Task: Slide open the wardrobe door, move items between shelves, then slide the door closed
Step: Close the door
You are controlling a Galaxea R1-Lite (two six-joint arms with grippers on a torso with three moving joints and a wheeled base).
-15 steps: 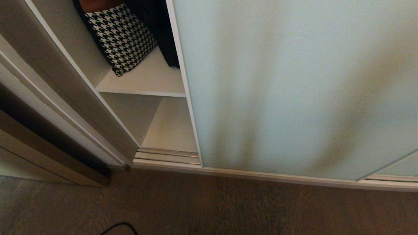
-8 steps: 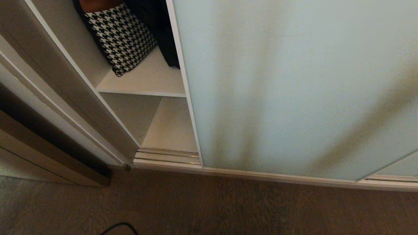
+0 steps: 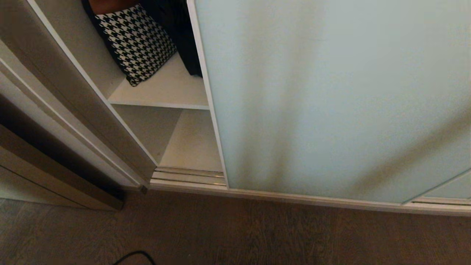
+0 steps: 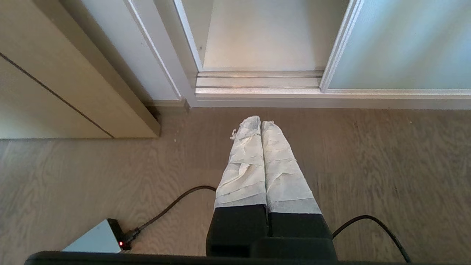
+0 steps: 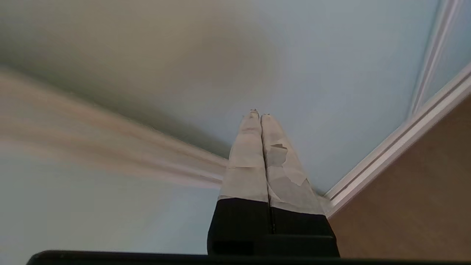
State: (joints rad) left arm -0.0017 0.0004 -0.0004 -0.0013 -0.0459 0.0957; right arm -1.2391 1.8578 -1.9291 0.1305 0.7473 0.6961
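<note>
The sliding wardrobe door (image 3: pixel 331 95) is a pale mint glass panel in a white frame and covers most of the wardrobe. A narrow gap is open at its left edge. In that gap I see an off-white upper shelf (image 3: pixel 173 92) and a lower shelf board (image 3: pixel 193 147). A black fabric item (image 3: pixel 184 44) stands on the upper shelf, partly hidden behind the door's edge. My right gripper (image 5: pixel 259 115) is shut and empty, pointing at the door glass (image 5: pixel 331 55) near its bottom frame. My left gripper (image 4: pixel 260 123) hangs shut and empty over the wood floor, in front of the gap. Neither gripper shows in the head view.
A black-and-white houndstooth cushion (image 3: pixel 136 40) leans on the upper shelf beside the black item. The metal bottom track (image 4: pixel 257 79) runs along the wardrobe's foot. A black cable (image 4: pixel 173 206) and a small grey box (image 4: pixel 97 239) lie on the floor. A second door panel (image 3: pixel 449 189) overlaps at the right.
The dark shadow at the right of the door glass now slants lower. The door, shelves and items have not moved.
</note>
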